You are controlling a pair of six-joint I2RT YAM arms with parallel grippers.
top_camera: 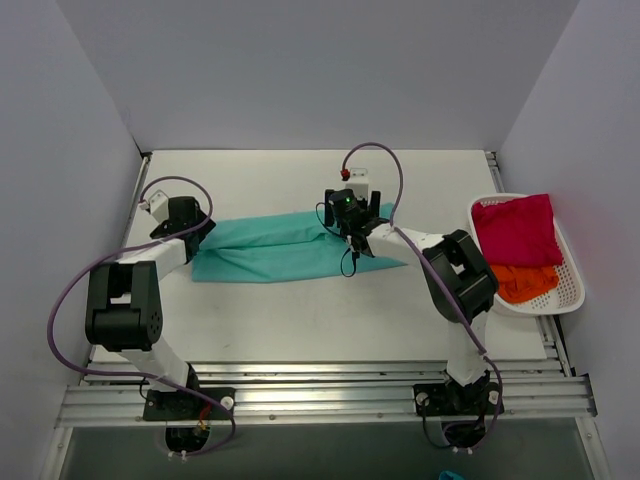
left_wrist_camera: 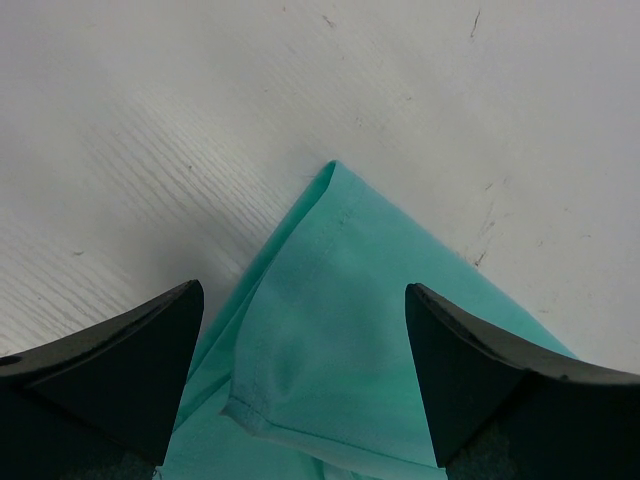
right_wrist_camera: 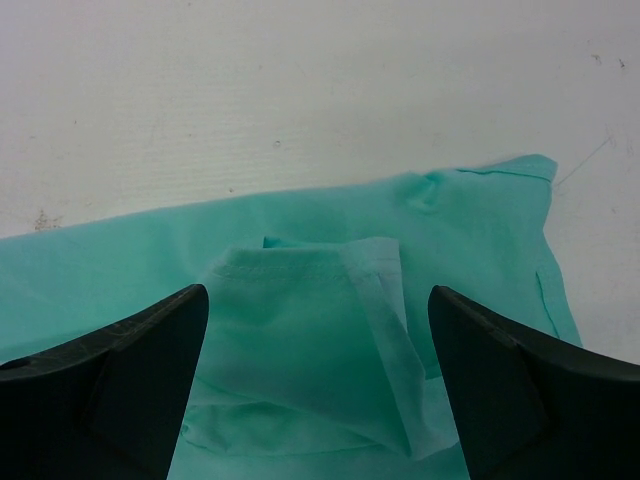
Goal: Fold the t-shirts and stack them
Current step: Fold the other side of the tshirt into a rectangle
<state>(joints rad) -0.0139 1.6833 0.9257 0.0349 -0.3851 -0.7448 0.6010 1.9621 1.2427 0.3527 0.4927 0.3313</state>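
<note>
The teal t-shirt (top_camera: 285, 247) lies folded into a long strip across the middle of the table. My left gripper (top_camera: 193, 232) is open over its left end; the left wrist view shows a pointed corner of teal cloth (left_wrist_camera: 345, 320) between the spread fingers. My right gripper (top_camera: 353, 232) is open over the right end; the right wrist view shows a folded hemmed flap (right_wrist_camera: 310, 330) between the fingers. The crimson-pink t-shirt (top_camera: 516, 228) and the orange t-shirt (top_camera: 525, 282) lie in the basket at the right.
A white mesh basket (top_camera: 572, 290) sits at the table's right edge. Grey walls close in the left, back and right. Metal rails run along the near edge by the arm bases.
</note>
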